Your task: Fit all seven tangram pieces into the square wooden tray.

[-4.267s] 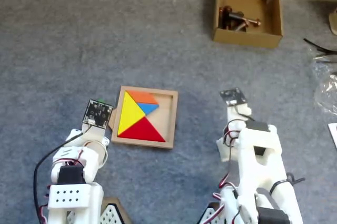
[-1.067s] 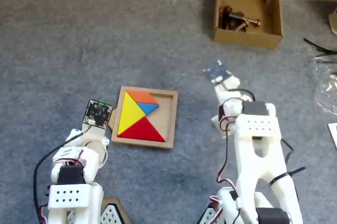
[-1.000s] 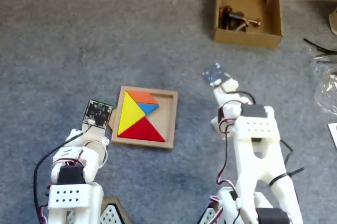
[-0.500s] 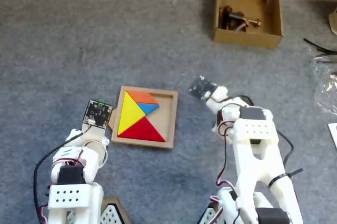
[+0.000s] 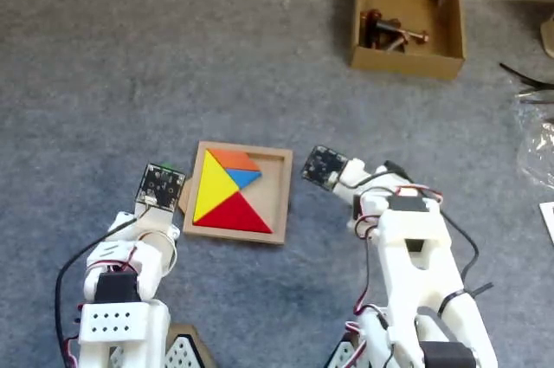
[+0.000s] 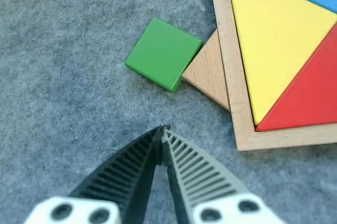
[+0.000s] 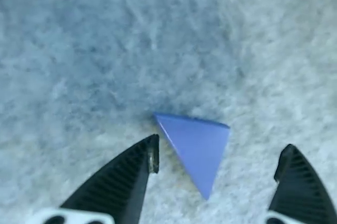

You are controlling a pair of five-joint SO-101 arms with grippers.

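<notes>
Grey felt covers the table (image 5: pixel 130 65) throughout. On it, a small blue triangle (image 7: pixel 197 147) lies flat between the spread fingers of the right hand (image 7: pixel 220 155), which is released and holds nothing. The triangle is set off-centre in the gap, with its longest edge turned toward the nearer finger. A closing move is judged to depend on that edge and the opposite corner being caught squarely.

In the high view this hand is positioned just beside the square wooden tray (image 5: pixel 279 199), on the side away from the left arm. The right arm is therefore the nearer one for this piece.

A green square (image 6: pixel 163 54) and a plain wooden triangle (image 6: pixel 210 74) lie outside the tray, touching each other, with the triangle against the tray's outer rim. The left hand (image 6: pixel 163 129) is clenched on nothing, near both.

No legible writing or label can be made out.
</notes>
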